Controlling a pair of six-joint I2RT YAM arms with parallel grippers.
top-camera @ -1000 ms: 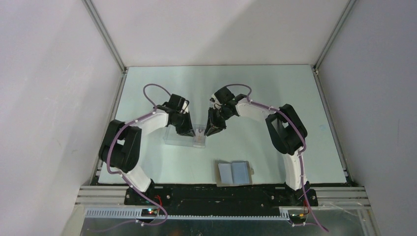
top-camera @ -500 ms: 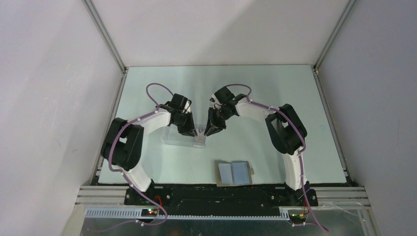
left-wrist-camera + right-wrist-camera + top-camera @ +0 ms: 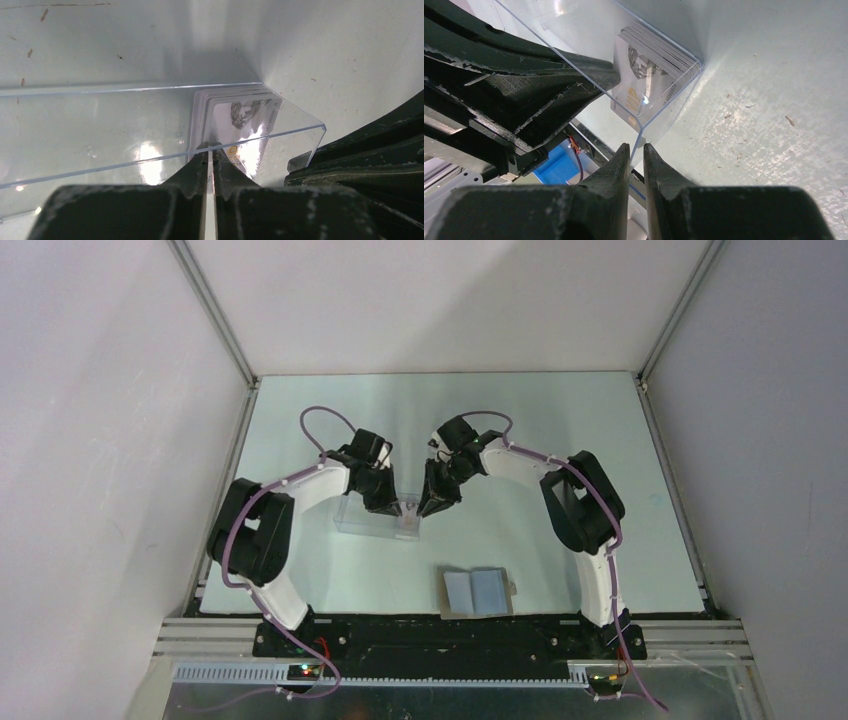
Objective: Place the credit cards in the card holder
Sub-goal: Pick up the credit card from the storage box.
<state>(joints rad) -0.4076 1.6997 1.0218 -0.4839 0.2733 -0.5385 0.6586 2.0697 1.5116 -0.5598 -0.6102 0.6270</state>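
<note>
A stack of pale credit cards [image 3: 235, 112] lies flat at the right end of a clear plastic box [image 3: 100, 125] in mid-table. My left gripper [image 3: 210, 150] is at the box's near wall, shut with no credit card between the jaws. My right gripper [image 3: 637, 149] is shut on the box's corner wall [image 3: 659, 107], with the cards [image 3: 649, 70] just beyond. From above, the left gripper [image 3: 388, 508] and right gripper [image 3: 428, 508] flank the cards [image 3: 408, 512]. The card holder [image 3: 477, 591] lies open near the front edge, light blue lining up.
The left arm's black fingers [image 3: 539, 95] fill the left of the right wrist view, close to the box. The right arm's black body [image 3: 370, 155] is at the right edge of the left wrist view. Walls and metal rails [image 3: 215, 330] surround the table.
The left arm's wrist has shifted slightly right, toward the cards end of the box. The right arm, box and card holder have not moved.
</note>
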